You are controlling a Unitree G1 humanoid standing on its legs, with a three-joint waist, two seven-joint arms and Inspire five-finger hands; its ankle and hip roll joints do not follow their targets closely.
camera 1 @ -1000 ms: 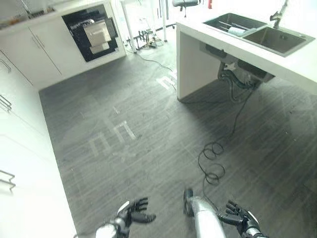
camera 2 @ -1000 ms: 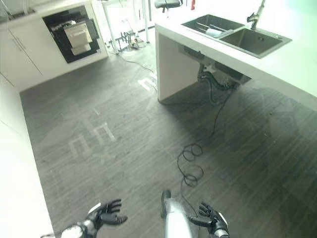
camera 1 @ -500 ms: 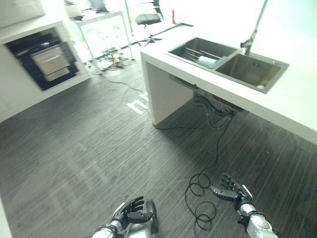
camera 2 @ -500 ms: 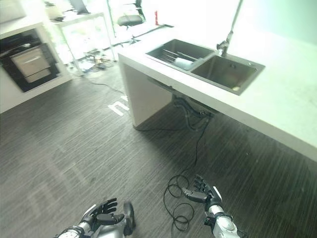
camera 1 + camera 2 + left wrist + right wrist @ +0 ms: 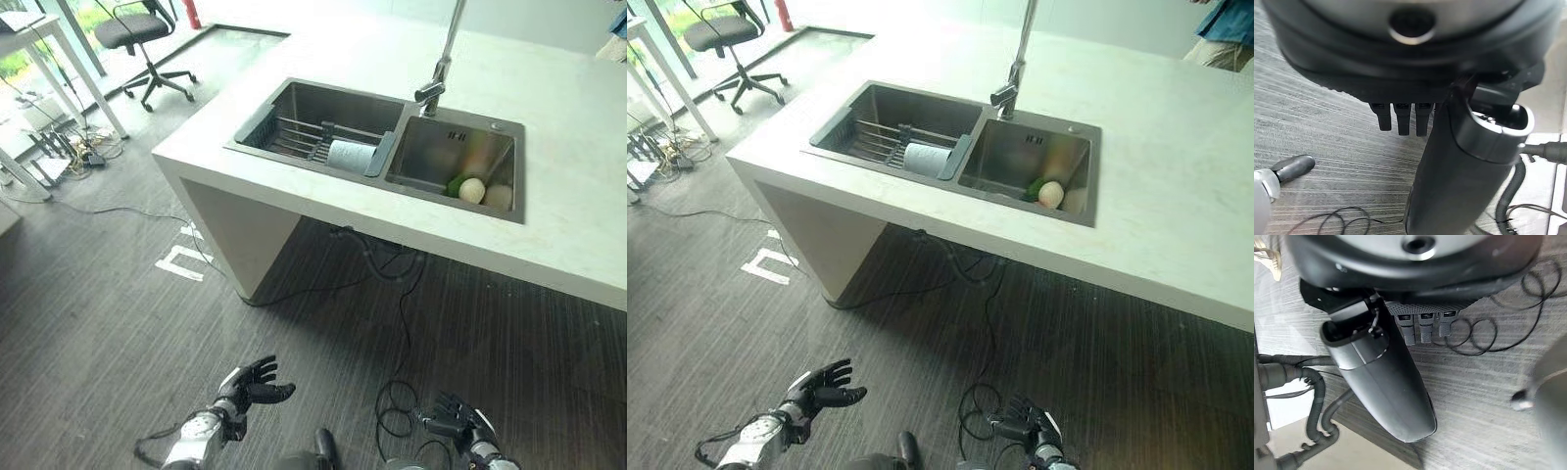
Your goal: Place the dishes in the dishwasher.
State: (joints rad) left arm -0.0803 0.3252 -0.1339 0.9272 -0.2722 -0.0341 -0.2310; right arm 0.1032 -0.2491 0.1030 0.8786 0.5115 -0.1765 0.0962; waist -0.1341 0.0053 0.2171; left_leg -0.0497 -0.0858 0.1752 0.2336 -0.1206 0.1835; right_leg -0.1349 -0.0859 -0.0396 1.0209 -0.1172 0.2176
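A steel double sink (image 5: 294,103) is set in a white counter (image 5: 578,147). In its left basin a white cup (image 5: 350,155) lies on its side against a wire rack (image 5: 299,137). The right basin holds a cream round item (image 5: 472,190) beside something green (image 5: 457,184). A tall tap (image 5: 436,88) stands behind the divider. My left hand (image 5: 250,382) hangs low over the floor, open with fingers spread and empty. My right hand (image 5: 453,421) is also low, open and empty. Both are well short of the counter.
An office chair (image 5: 147,39) and a table leg (image 5: 69,83) with floor cables stand at the far left. Drain pipes (image 5: 392,259) hang under the sink. A white tape mark (image 5: 181,262) lies on the dark floor. A person's blue sleeve (image 5: 1220,24) shows beyond the counter.
The camera has swung right: the wall oven and cabinets have left the picture and the sink now sits in the middle. Both hands stay low and open.
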